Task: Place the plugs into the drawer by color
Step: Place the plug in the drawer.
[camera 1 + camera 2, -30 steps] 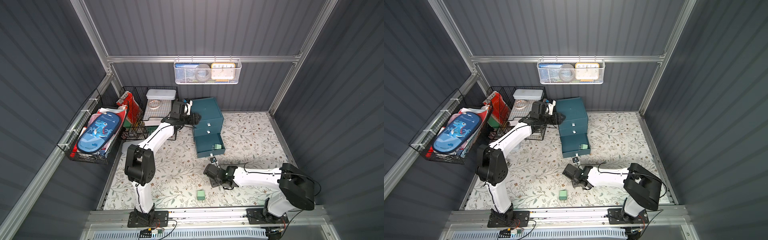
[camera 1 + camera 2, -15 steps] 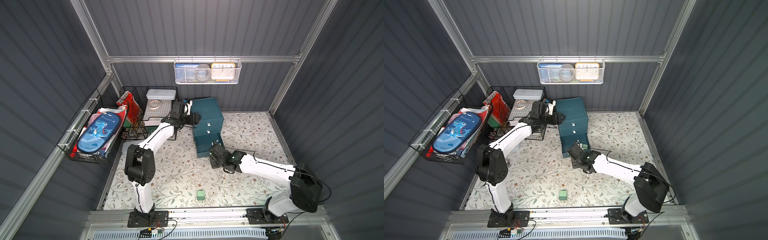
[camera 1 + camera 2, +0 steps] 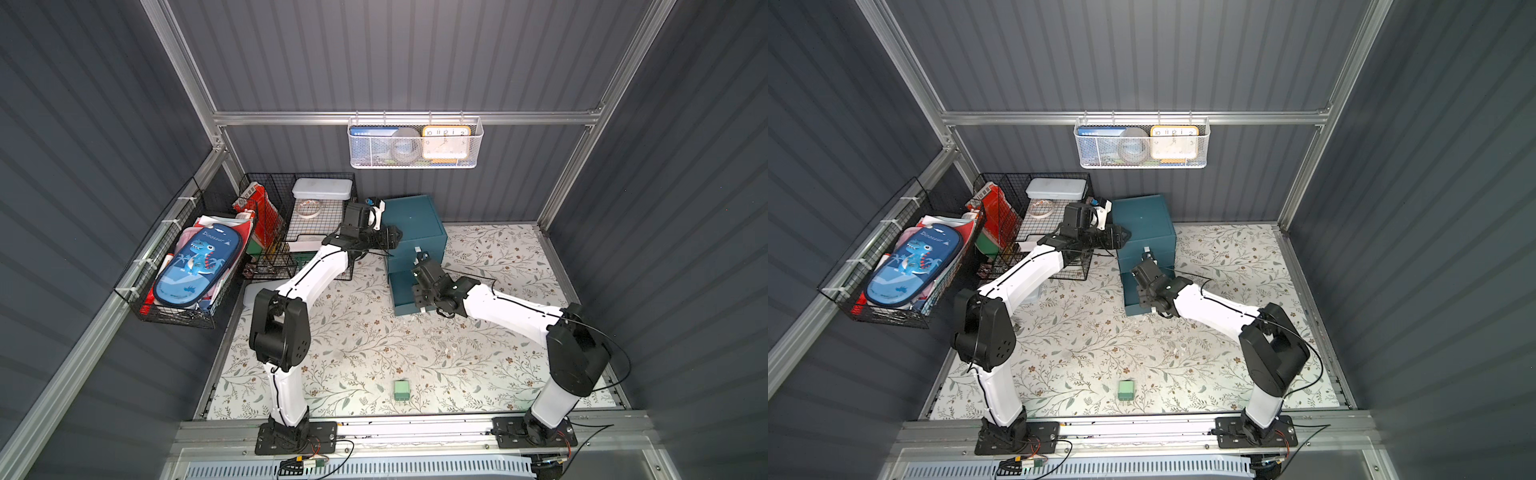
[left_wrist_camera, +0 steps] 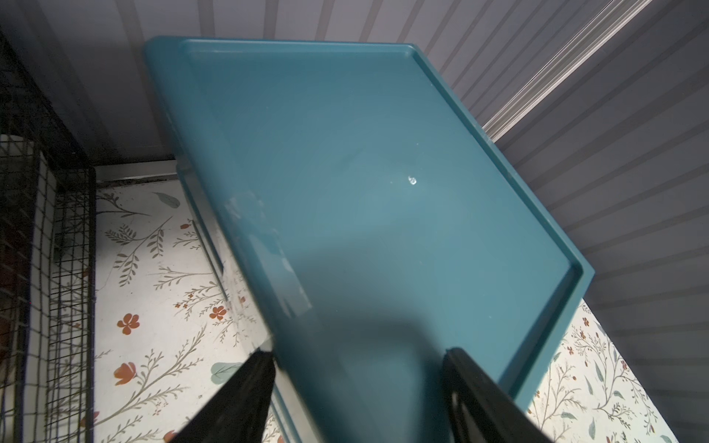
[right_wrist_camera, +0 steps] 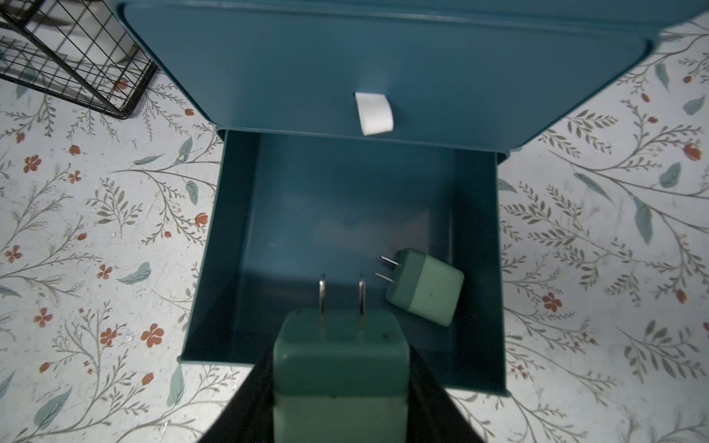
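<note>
The drawer is a dark teal cabinet (image 3: 415, 220) (image 3: 1142, 220) by the back wall, its bottom tray (image 5: 234, 249) pulled out. One green plug (image 5: 424, 285) lies inside that tray. My right gripper (image 5: 340, 368) (image 3: 420, 272) hangs over the tray's front, shut on a second green plug (image 5: 340, 345) with its prongs pointing at the cabinet. A third green plug (image 3: 401, 390) (image 3: 1125, 390) lies on the mat near the front rail. My left gripper (image 4: 356, 368) (image 3: 390, 239) is shut on the cabinet's top (image 4: 364, 172) at its near left corner, which fills the gap between its fingers.
Black wire baskets (image 3: 299, 224) stand just left of the cabinet, one corner (image 5: 76, 57) close to the open tray. A side basket holds a blue dinosaur case (image 3: 195, 262). A white mesh basket (image 3: 415, 143) hangs on the back wall. A white tab handle (image 5: 374, 113) sticks out above the tray.
My right arm has swung from the front of the mat up to the cabinet, carrying the green plug over the open bottom tray. The left arm has stayed put.
</note>
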